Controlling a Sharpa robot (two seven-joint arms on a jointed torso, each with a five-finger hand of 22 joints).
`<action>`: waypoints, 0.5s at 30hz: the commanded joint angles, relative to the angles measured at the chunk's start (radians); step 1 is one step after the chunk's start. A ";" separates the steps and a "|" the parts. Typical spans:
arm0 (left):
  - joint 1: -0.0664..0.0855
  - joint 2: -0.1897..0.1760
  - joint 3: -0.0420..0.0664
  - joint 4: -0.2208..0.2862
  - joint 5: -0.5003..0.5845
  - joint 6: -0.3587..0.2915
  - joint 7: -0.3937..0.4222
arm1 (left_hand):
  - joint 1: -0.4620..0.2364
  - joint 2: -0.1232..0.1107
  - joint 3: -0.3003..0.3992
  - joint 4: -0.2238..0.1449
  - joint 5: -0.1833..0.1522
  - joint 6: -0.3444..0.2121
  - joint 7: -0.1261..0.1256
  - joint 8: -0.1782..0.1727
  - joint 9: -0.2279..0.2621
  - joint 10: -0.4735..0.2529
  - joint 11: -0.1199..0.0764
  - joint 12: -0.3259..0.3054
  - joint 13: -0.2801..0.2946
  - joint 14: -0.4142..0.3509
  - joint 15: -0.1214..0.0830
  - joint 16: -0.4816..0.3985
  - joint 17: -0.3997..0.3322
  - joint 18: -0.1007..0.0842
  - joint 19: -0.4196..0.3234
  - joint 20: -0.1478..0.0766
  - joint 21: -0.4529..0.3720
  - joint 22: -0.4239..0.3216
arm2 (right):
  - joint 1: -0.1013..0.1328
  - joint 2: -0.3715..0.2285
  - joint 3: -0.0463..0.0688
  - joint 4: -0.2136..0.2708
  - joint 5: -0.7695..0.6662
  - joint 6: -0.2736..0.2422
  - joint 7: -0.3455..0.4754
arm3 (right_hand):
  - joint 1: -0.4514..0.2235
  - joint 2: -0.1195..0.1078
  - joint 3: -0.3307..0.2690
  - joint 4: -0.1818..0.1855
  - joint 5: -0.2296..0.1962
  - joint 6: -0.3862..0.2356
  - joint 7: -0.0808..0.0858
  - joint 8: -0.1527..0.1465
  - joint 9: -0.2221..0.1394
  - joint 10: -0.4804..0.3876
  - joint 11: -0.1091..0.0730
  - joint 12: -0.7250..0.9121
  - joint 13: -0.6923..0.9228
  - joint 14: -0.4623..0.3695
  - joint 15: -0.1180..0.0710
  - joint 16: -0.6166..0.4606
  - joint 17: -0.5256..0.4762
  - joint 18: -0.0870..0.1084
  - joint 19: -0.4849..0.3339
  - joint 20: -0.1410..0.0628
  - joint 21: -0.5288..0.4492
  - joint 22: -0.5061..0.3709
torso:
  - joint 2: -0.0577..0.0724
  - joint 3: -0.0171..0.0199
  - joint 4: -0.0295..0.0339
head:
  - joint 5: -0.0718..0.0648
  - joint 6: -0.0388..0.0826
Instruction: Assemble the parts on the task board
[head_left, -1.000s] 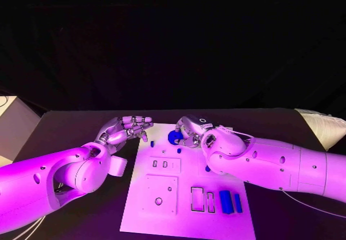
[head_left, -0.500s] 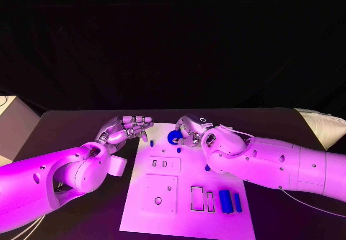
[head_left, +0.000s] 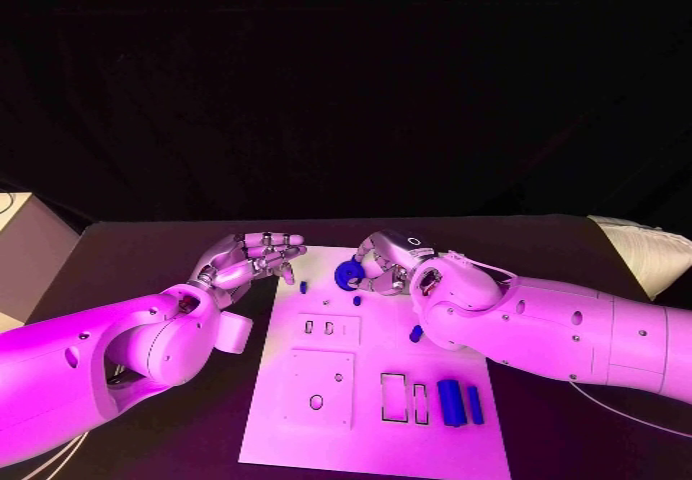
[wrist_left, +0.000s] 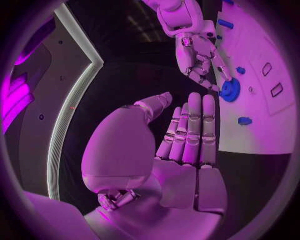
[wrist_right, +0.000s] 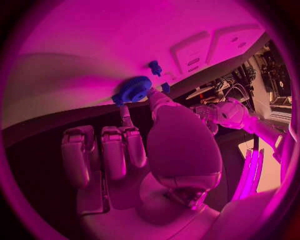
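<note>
On my screen the left hand (head_left: 253, 255) hangs over the black table (head_left: 144, 260) just off the left edge of the white board (head_left: 375, 400), near its far corner; in the left wrist view its fingers (wrist_left: 190, 130) lie straight and side by side with the thumb held apart, and nothing is in it. Moving right, the board lies in the middle of the table. Near its far left edge I see a small blue peg (head_left: 303, 287), and a little further in another small blue piece (head_left: 358, 300). Below these sit two raised white blocks, the upper one with two small slots (head_left: 329, 328) and the lower one with a round hole (head_left: 317, 401). At the board's far end is a round blue wheel-like part (head_left: 348, 275), and the right hand (head_left: 387, 262) pinches it: in the right wrist view the thumb and one fingertip close on its rim (wrist_right: 133, 90), held above the board's surface, while the other fingers are curled back. Another small blue piece (head_left: 415, 333) shows at the edge of the right arm. Toward the near right of the board there are two rectangular recesses (head_left: 395, 397) and, just beside them, two long blue bars (head_left: 460, 403) lying parallel.
</note>
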 joint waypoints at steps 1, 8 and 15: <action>0.001 0.001 0.000 0.001 -0.008 0.023 0.004 | -0.003 0.004 -0.004 0.002 0.000 -0.010 0.004 -0.003 0.001 -0.007 0.002 0.007 0.000 -0.005 -0.001 0.006 -0.001 0.014 -0.005 0.002 0.004 0.001 | -0.001 0.001 0.000 0.003 0.024 0.010 0.020 | -0.012 0.015 -0.004 0.002 0.018 0.010 0.000 0.003 0.002 0.079 0.003 0.008 0.232 0.100 0.003 0.005 0.239 -0.013 0.104 0.005 0.005 0.258 | 0.001 -0.0007 0.0018 | -0.003 0.000; 0.001 0.002 0.000 0.002 -0.009 0.022 0.000 | -0.002 0.005 -0.004 0.002 0.000 -0.011 0.004 -0.003 0.001 -0.008 0.002 0.007 0.000 -0.005 -0.001 0.006 -0.002 0.014 -0.006 0.002 0.004 0.000 | -0.006 0.005 -0.001 0.000 0.059 0.040 0.006 | -0.037 0.035 0.005 0.001 0.019 0.010 0.000 0.000 0.001 0.080 0.002 0.008 0.233 0.101 0.003 0.006 0.243 -0.013 0.105 0.004 0.006 0.260 | 0.001 -0.0023 0.0027 | -0.004 -0.003; 0.001 0.001 0.000 0.002 -0.009 0.024 0.000 | -0.001 0.005 -0.004 0.001 0.000 -0.011 0.004 -0.003 0.002 -0.008 0.002 0.007 0.000 -0.005 -0.001 0.007 -0.002 0.014 -0.006 0.002 0.004 0.000 | -0.013 0.003 -0.001 0.007 0.071 0.049 0.002 | -0.049 0.055 0.019 0.001 0.018 0.019 -0.003 0.003 0.002 0.086 0.000 0.015 0.239 0.102 0.001 0.007 0.245 -0.014 0.108 0.003 0.010 0.263 | 0.000 -0.0022 0.0034 | -0.002 -0.005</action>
